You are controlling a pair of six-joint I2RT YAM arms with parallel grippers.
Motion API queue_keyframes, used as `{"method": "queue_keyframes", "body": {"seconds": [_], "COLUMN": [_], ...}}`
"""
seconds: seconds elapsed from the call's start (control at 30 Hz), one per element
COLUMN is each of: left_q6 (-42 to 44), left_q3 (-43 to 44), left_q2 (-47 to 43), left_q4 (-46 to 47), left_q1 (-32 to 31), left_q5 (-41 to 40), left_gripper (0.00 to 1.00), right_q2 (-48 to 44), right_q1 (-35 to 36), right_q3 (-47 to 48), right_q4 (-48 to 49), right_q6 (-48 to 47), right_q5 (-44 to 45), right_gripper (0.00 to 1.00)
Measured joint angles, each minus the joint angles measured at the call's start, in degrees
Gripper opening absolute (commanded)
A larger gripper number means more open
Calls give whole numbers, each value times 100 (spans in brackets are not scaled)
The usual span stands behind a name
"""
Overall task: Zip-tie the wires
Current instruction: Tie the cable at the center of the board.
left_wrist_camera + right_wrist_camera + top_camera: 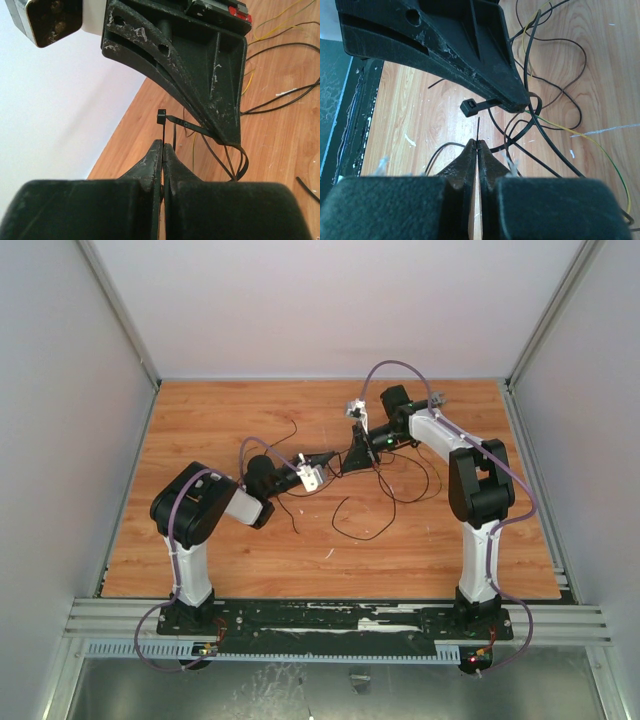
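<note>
Evidently I've got the left gripper [163,148] and the right gripper [477,145] each clamped on the zip tie [161,117], probably looped round the wires [532,50], ready to cinch it tight.

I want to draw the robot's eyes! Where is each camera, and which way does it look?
Top camera: high behind the arms, looking down on the table; left arm and right arm both show.
Left wrist: rides that arm, looking forward past its own shut left pincer at the zip tie.
Right wrist: likewise, past its shut right pincer.
Both wrist views share the zip tie head and wires.
</note>
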Motion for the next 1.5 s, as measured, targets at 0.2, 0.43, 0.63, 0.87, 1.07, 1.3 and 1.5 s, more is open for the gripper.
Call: {"method": "queue_keyframes", "body": {"seconds": [0.2,0.43,0.63,0.87,1.07,1.3,1.5], "left_q6": [0,0,-68,-129,-146,-221,-302], "left_q3": [0,0,0,0,0,0,0], "left_q2": [0,0,0,2,17,20,17], "left_q4": [0,0,2,4,11,46,48], "left_q1": [-22,-22,-24,-22,-22,-22,-22], "left_q5": [-4,-15,-44,-50,-52,-52,-50], "left_gripper": [0,0,0,0,0,0,0], "right_q2": [0,0,-37,-249,-271,-271,-260], "right_q1": [7,11,22,31,33,33,33], "right_q3": [17,17,2,-107,-105,-352,-546], "right_q4": [9,9,13,46,87,177,214], "right_q6": [20,22,17,17,20,15,17], "right_q5": [0,0,2,4,2,2,4], "right_gripper": [0,0,0,0,0,0,0]}}
